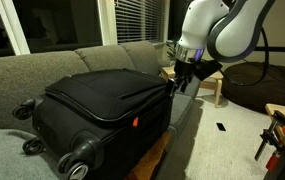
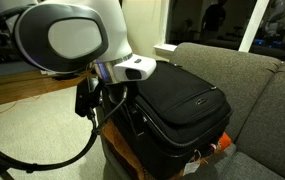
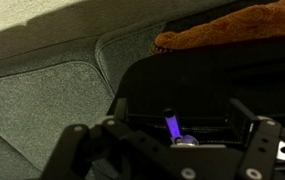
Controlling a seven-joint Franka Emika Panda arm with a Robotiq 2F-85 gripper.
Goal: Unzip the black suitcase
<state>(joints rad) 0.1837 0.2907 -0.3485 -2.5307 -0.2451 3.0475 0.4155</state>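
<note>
The black suitcase [image 1: 100, 100] lies flat on a grey sofa [image 1: 42, 66], wheels [image 1: 79, 158] toward the camera, with a small red tag [image 1: 136, 122] on its side. It shows in both exterior views [image 2: 187, 100]. My gripper [image 1: 183, 80] is at the suitcase's far end, by its edge [image 2: 104, 108]. In the wrist view the fingers stand wide apart, and a small purple-lit zipper pull [image 3: 170, 125] stands upright between them [image 3: 180, 122] against the black suitcase fabric [image 3: 202, 80]. The fingers are not touching the pull.
Grey sofa cushions [image 3: 42, 100] lie next to the suitcase. A brown soft object [image 3: 232, 28] sits at the suitcase's edge. A wooden stool [image 1: 214, 86] stands behind the arm. Clamps are fixed to a table at the far right.
</note>
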